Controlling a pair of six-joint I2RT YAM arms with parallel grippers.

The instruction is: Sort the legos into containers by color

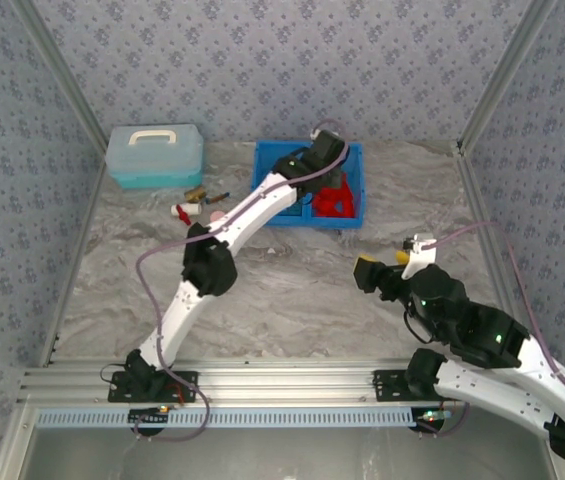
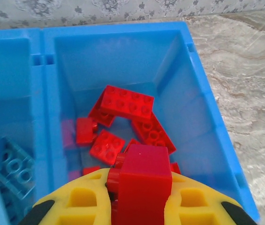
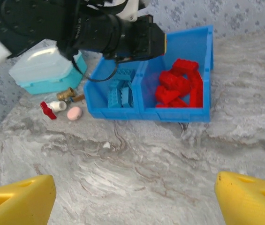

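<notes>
Far left on the worktop (image 1: pixel 292 295): pale blue lidded box (image 1: pixel 154 155), pink disc (image 3: pixel 74 113) and brass bits (image 3: pixel 66 93), just left of the blue bin (image 3: pixel 146 114). Near and right, the marble is bare. In the bin, blue legos (image 3: pixel 120 91) lie left and red legos (image 3: pixel 177 86) right. Above the red side, the left end effector (image 2: pixel 141 194) clamps a red brick (image 2: pixel 144 173). The right end effector (image 3: pixel 132 206) hangs spread wide, holding nothing.

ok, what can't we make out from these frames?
- Top external: left arm covers much of the bin's blue side; blue legos uncountable there.
- Left wrist: held red lego in the left gripper hides reds beneath it; bottom edge cuts both.
- Right wrist: brass bits by the pale box too small to identify; right gripper fingers cut by the bottom edge.
</notes>
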